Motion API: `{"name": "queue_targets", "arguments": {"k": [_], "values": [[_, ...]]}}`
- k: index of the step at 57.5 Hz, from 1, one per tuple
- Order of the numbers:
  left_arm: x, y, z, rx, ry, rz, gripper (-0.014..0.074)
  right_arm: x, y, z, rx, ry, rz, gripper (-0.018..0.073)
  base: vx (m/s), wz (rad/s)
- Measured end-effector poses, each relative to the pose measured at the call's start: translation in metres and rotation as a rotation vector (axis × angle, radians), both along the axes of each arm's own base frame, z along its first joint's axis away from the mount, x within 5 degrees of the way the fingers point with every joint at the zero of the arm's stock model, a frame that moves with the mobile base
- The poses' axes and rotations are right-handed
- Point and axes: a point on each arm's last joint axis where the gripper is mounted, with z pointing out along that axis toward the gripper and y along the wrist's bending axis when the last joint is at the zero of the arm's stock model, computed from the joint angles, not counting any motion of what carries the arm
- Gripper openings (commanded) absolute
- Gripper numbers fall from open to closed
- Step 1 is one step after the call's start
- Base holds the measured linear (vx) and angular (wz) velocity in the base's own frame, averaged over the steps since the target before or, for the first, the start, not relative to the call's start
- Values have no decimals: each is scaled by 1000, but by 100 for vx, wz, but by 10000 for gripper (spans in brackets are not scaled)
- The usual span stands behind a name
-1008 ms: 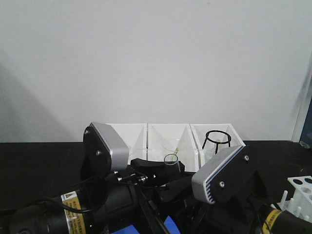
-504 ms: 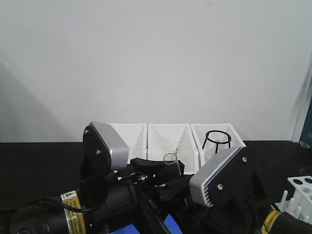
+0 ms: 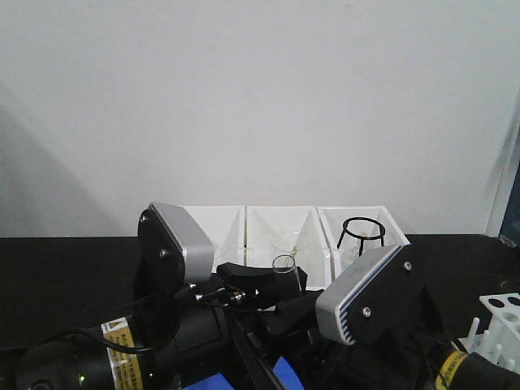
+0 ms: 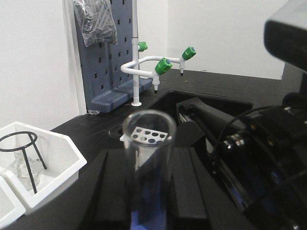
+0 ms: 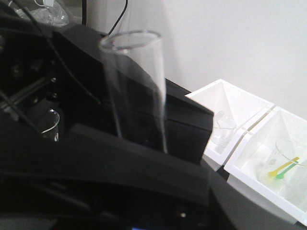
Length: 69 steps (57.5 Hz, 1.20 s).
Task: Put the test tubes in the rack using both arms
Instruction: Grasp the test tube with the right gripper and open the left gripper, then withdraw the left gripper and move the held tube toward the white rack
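One clear test tube [image 3: 284, 272] stands upright between the two arms' black grippers, its open rim up. My left gripper [image 4: 148, 160] is shut on this test tube [image 4: 148, 143], one black finger touching each side. In the right wrist view the same test tube [image 5: 136, 86] rises from behind a broad black finger [image 5: 144, 165] of my right gripper [image 3: 286, 315]. That gripper has closed on the tube too. The white rack [image 3: 502, 315] stands at the far right with upright pegs, and its holed top plate [image 4: 149, 135] shows just behind the tube.
Three white bins [image 3: 244, 213] line the back wall. The middle one holds a beaker with a green stick [image 5: 283, 167], the right one a black wire stand [image 3: 361, 231]. Another glass beaker [image 5: 50, 125] sits low at left. A white tap with green knobs [image 4: 160, 64] and a blue pegboard [image 4: 103, 57] stand beyond the rack.
The right arm's grey wrist housing has shifted slightly left toward the tube since a second ago. The left arm and the tube have stayed where they were.
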Motion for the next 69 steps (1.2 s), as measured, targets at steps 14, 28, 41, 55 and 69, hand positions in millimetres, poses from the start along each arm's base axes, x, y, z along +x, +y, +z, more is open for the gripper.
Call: {"name": "queue_targets", "arguments": {"k": [14, 28, 41, 55, 69], "values": [[0, 0, 0, 0, 0, 0, 360, 0, 0, 0, 2, -3, 0, -11, 0, 0], [0, 0, 0, 0, 1, 1, 496, 1, -1, 2, 19, -15, -5, -9, 0, 0], [0, 0, 0, 0, 6, 7, 500, 1, -1, 2, 17, -13, -6, -8, 0, 0], [-5, 8, 12, -8, -22, 23, 500, 1, -1, 2, 24, -17, -7, -8, 0, 0], [-24, 25, 43, -82, -101, 24, 500, 1, -1, 2, 24, -17, -7, -8, 0, 0]]}}
